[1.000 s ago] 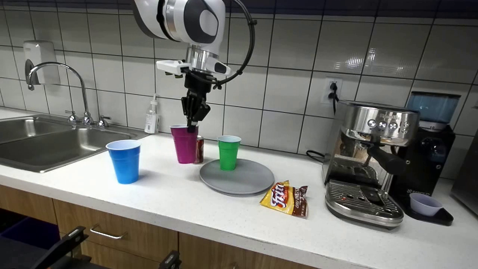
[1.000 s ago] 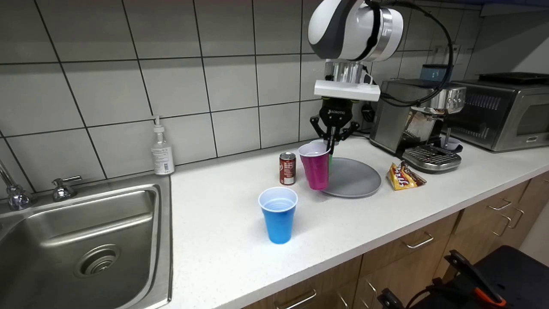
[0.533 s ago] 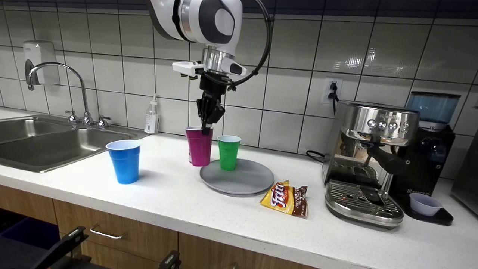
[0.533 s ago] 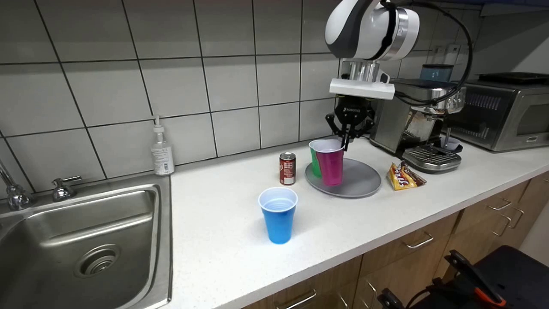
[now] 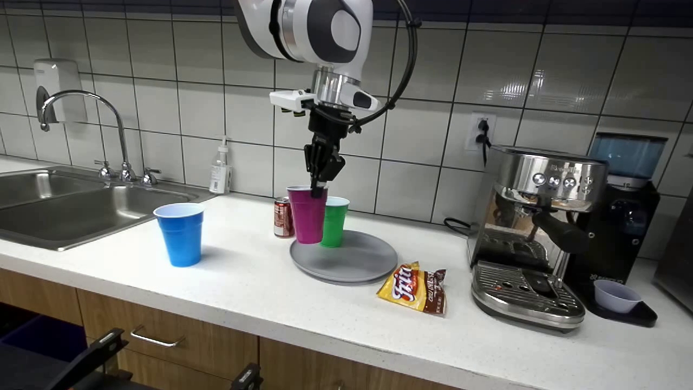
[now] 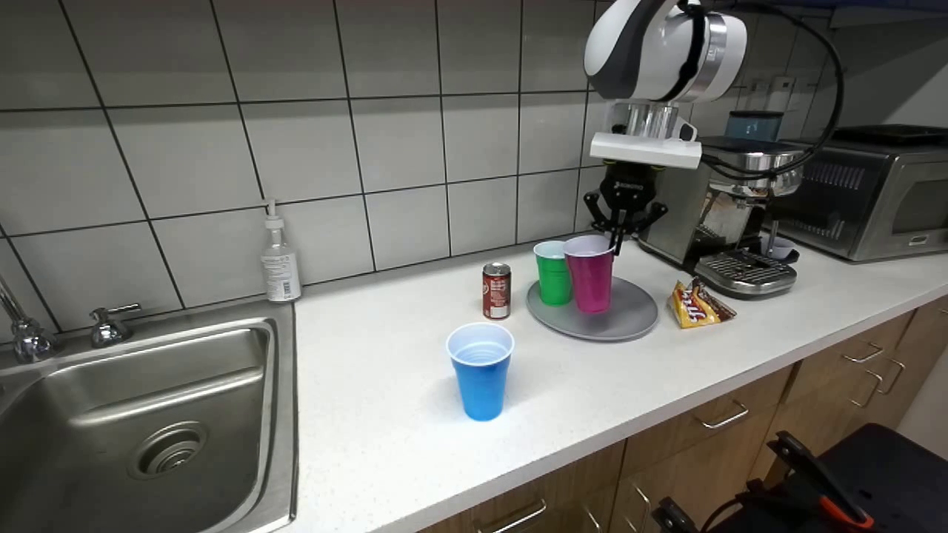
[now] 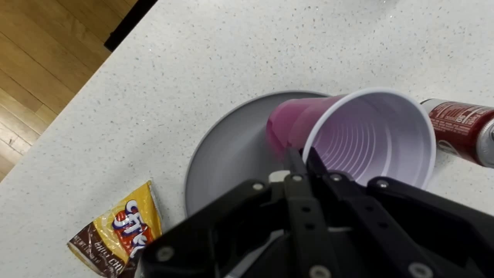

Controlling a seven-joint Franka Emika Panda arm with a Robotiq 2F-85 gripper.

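Magenta cup point(image 6: 590, 285) hangs over the grey plate point(image 6: 629, 318), rim grasped by the pincer point(image 7: 304, 155) — a green cup point(image 6: 553, 277) stands on that plate, soda can point(image 6: 496, 292) and snack bag point(image 5: 414, 289) near it.

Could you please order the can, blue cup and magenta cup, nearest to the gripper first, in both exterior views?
1. Magenta cup, rim held between the fingers
2. Can, left of the plate
3. Blue cup, nearest the sink

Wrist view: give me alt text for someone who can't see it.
A gripper pinches the rim of a pink cup, its inside showing and its base seen against a gray plate. A red can shows at the right edge, and a snack bag lies at lower left on the speckled counter.
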